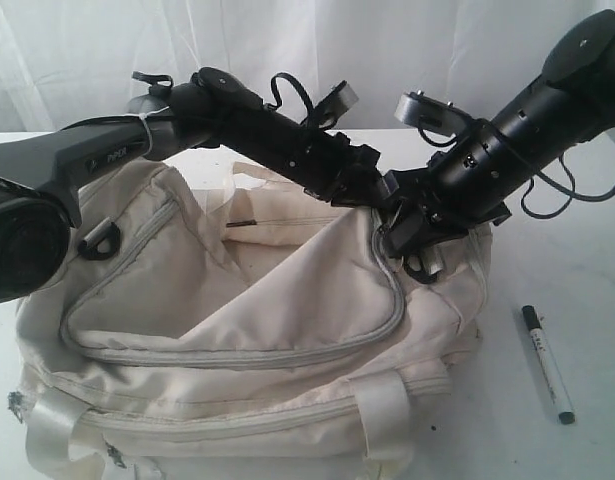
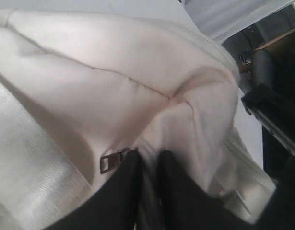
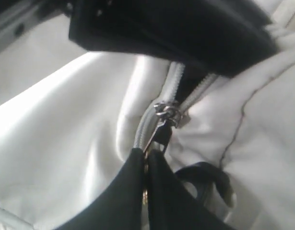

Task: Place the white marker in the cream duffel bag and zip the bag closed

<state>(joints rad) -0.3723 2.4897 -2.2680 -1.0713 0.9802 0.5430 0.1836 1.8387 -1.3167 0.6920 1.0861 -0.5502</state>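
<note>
Exterior view: both black arms meet over the far right end of the cream duffel bag, while the white marker lies on the surface to the bag's right, apart from it and outside it. In the right wrist view, the right pincer is clamped on the metal zipper pull, below the pale grey zip. In the left wrist view, the left pincer presses into cream fabric beside a small metal tab. Its jaws stand narrowly apart, and whether they grip cloth cannot be told.
</note>
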